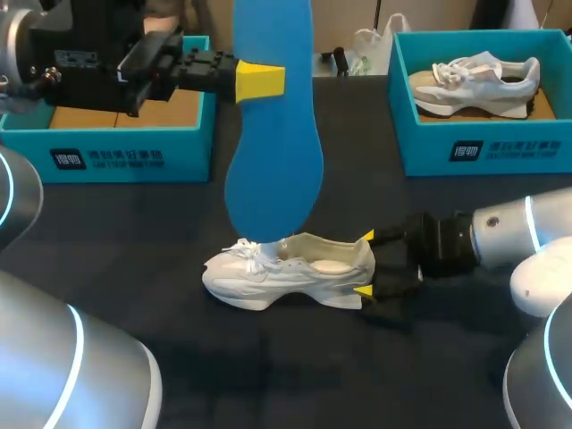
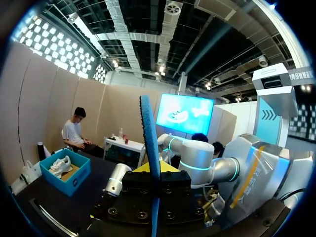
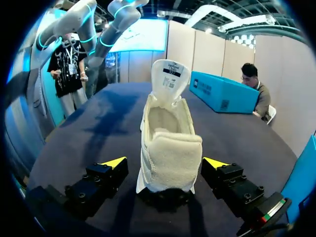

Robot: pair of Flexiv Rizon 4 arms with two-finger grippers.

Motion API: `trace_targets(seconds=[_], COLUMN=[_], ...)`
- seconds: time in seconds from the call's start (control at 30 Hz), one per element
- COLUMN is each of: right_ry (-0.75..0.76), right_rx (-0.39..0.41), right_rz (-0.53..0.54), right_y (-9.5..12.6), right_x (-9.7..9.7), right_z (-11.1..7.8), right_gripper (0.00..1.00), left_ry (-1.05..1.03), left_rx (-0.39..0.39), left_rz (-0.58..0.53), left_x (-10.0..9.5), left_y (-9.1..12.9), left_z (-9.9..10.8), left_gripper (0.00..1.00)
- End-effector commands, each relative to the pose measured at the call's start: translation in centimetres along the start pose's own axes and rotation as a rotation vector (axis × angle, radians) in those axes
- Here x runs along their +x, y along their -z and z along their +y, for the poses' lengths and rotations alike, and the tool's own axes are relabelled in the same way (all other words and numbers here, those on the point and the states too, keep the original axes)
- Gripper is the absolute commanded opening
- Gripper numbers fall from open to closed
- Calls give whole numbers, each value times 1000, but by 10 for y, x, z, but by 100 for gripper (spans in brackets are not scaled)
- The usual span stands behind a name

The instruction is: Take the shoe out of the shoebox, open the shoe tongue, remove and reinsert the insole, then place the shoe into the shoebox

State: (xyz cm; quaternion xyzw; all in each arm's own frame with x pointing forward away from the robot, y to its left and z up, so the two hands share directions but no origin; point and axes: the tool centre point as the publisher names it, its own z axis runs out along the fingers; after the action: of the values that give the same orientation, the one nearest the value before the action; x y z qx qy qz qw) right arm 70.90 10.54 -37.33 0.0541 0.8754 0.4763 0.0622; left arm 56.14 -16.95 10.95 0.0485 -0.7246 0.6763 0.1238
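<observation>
The left claw (image 1: 268, 79) comes in from nine o'clock in the head view and is clamped on the upper part of a long blue foam insole (image 1: 273, 143). One yellow tip lies flat against the insole's face; the other is hidden behind it. The insole hangs upright, long axis running twelve to six. Its rounded lower end sits right at the laces of the white mesh trainer (image 1: 286, 273) below, though I cannot tell whether the two touch.

The trainer stands on its sole mid-counter, toe to nine o'clock and heel to three. The insole therefore stands on end over a shoe that lies flat. As I judge it, the reinsertion turns on tipping that lower end toward nine o'clock, into the toe.

The right claw (image 1: 365, 264) reaches in from three o'clock with its fingers apart, one on each side of the heel. Its own wrist view shows a gap on both sides, so it brackets the heel without gripping it. The white tongue (image 3: 170, 79) stands pulled up and the mouth is open.

The dark flat counter (image 1: 134, 232) carries a teal cardboard shoebox (image 1: 107, 152) at eleven o'clock, showing a brown floor. A second teal shoebox (image 1: 483, 147) at one o'clock holds another pale trainer (image 1: 474, 85). Both boxes are well apart from the work.
</observation>
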Motion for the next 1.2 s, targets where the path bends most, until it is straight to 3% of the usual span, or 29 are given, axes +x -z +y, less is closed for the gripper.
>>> trace_targets(seconds=[0.03, 0.4, 0.7, 0.97, 1.2], right_ry=[-16, -44, -43, -37, -36], right_rx=[335, 661, 817, 965, 1007], right_rz=[48, 146, 127, 102, 73], right_y=[16, 26, 27, 26, 23], right_x=[0, 5, 3, 7, 4], right_z=[16, 35, 54, 59, 61], right_gripper=[100, 100, 100, 100, 100], left_ry=[0, 0, 0, 0, 0], left_rx=[-4, -4, -4, -4, -4], left_rz=[2, 2, 2, 2, 2], left_x=[-1, -1, -1, -1, -1], left_y=[-1, -1, -1, -1, -1], left_z=[-1, -1, -1, -1, -1], left_gripper=[0, 0, 0, 0, 0])
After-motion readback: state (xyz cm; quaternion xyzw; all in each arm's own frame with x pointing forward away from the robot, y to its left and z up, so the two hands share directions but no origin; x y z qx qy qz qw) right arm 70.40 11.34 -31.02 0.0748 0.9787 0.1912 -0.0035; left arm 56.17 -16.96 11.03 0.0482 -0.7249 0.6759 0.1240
